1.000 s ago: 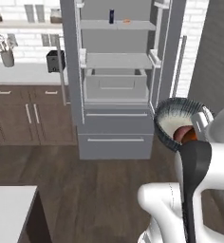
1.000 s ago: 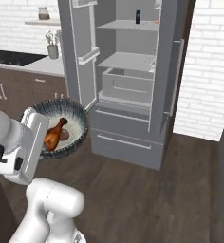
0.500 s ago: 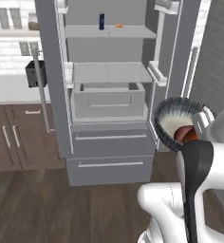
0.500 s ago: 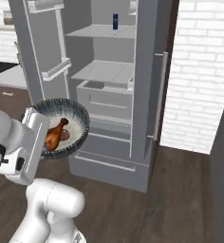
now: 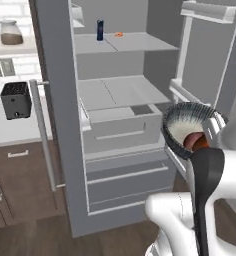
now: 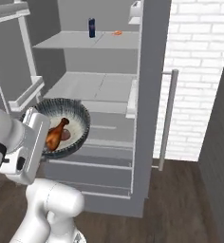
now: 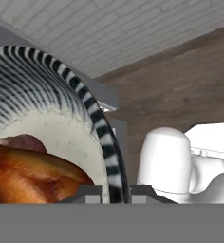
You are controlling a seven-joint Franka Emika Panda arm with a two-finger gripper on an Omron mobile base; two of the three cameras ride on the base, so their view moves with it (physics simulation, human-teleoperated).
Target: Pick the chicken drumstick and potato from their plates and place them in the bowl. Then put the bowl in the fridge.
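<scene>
right base view bares drumstick (image 6: 56, 133) in bowl (image 6: 78, 124); left hides it.

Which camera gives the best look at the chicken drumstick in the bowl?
The right base view: the whole chicken drumstick lies in the tilted bowl, bone end up. The hand view shows only its glossy brown side up close. In the left base view the arm hides most of the bowl's contents.

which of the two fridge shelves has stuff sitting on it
The upper shelf: a small dark blue bottle and a little orange item sit on it. The lower shelf is bare.
</scene>
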